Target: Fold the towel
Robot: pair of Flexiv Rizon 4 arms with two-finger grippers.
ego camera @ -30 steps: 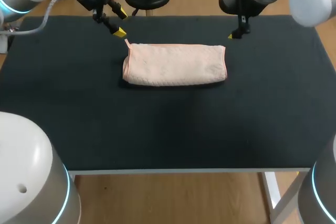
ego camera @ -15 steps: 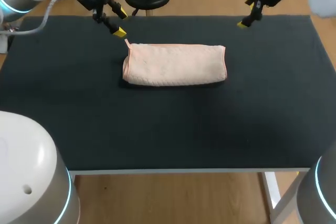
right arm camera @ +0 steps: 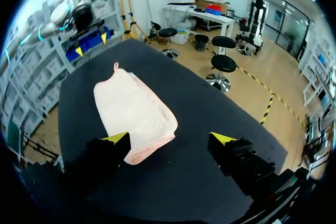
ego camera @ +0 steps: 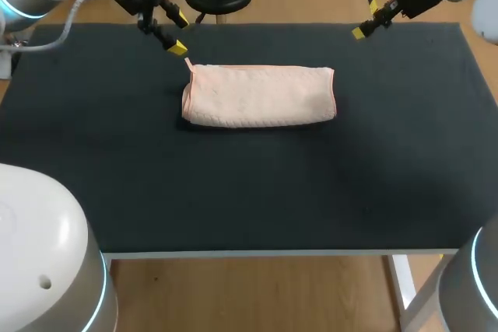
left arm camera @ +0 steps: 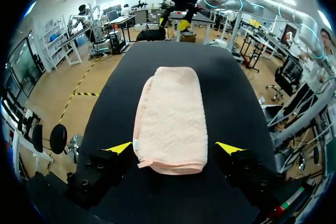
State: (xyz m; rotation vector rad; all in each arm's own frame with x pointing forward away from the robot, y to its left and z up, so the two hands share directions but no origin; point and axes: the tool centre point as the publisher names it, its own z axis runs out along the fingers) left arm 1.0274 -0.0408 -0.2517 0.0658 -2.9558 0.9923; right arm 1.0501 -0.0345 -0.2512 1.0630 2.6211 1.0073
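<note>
Left end effector [ego camera: 178, 33]: off the towel's far left corner, just beside the small loop that sticks out there. Fingers spread wide, nothing between them. In the left wrist view the towel's near short end lies ahead of it, framed by the two yellow tips but untouched.

Towel [ego camera: 259, 96]: pale peach, already folded into a thick oblong. It lies flat on the dark worktop [ego camera: 233, 192], towards the far edge and about midway from left to right.

Right end effector [ego camera: 366, 19]: beyond the towel's far right corner, well apart from it and raised, near the worktop's far edge. Fingers open, holding nothing. In the right wrist view the towel runs away ahead of it.

Long axis: the towel runs left to right, so each short end faces one arm.

Nearer arm: the left, by a clear margin. A further fold end over end would, in my judgement, start most readily from the left short end.

Change, right arm: a second ago its end effector hung close beyond the towel's far right corner. It has since drawn back, away to the right.

Change, left arm: none.

Change, towel: none; same place, same shape.
</note>
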